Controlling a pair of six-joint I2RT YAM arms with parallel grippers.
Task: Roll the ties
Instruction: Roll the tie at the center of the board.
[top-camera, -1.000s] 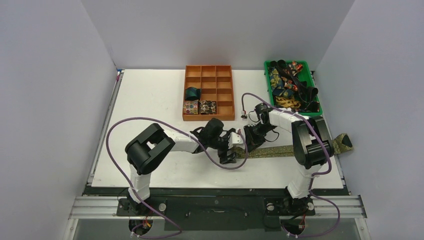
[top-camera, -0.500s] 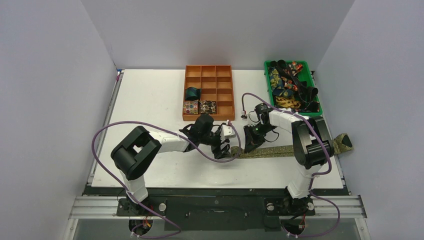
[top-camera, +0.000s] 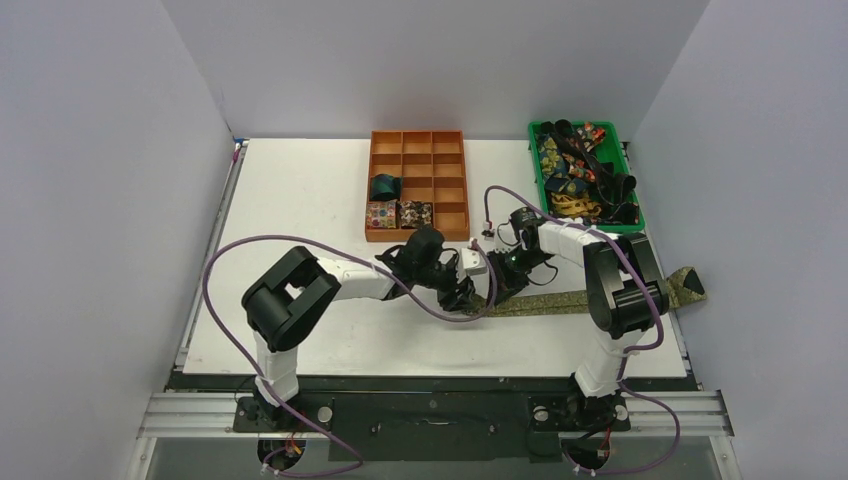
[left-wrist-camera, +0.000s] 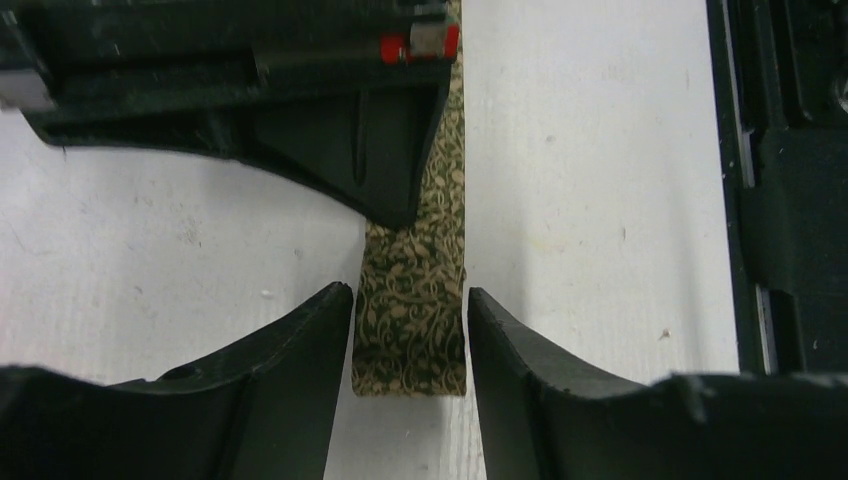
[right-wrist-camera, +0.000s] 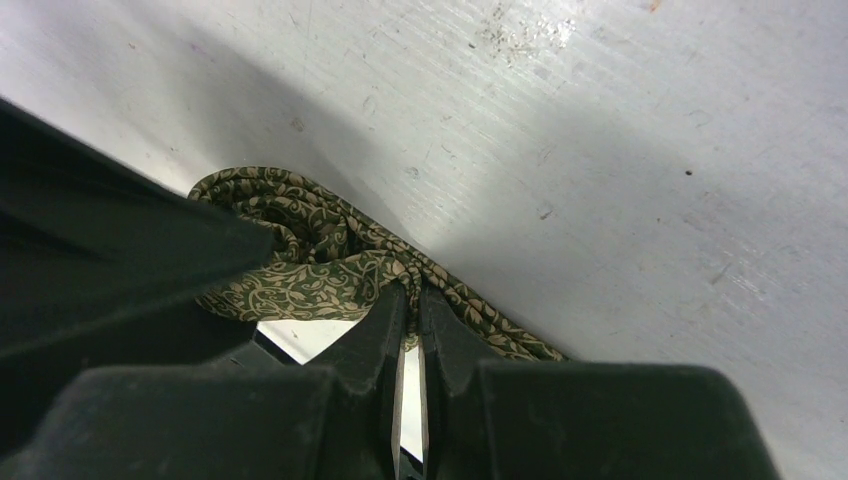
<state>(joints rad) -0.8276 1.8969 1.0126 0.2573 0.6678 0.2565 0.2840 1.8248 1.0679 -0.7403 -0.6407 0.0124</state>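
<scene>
Three rolled ties (top-camera: 381, 215) are held in the orange divided tray (top-camera: 371, 190) beyond. On the white table (top-camera: 300, 200), the olive-gold leaf-patterned tie (left-wrist-camera: 415, 260) is straddled at its looped end by the parted left gripper (left-wrist-camera: 410, 310) and pinched, bunched, by the clenched right gripper (right-wrist-camera: 412, 300).

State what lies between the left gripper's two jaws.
The looped end of the olive-gold tie rests on the table between the open jaws of the left gripper, as the left wrist view shows.
</scene>
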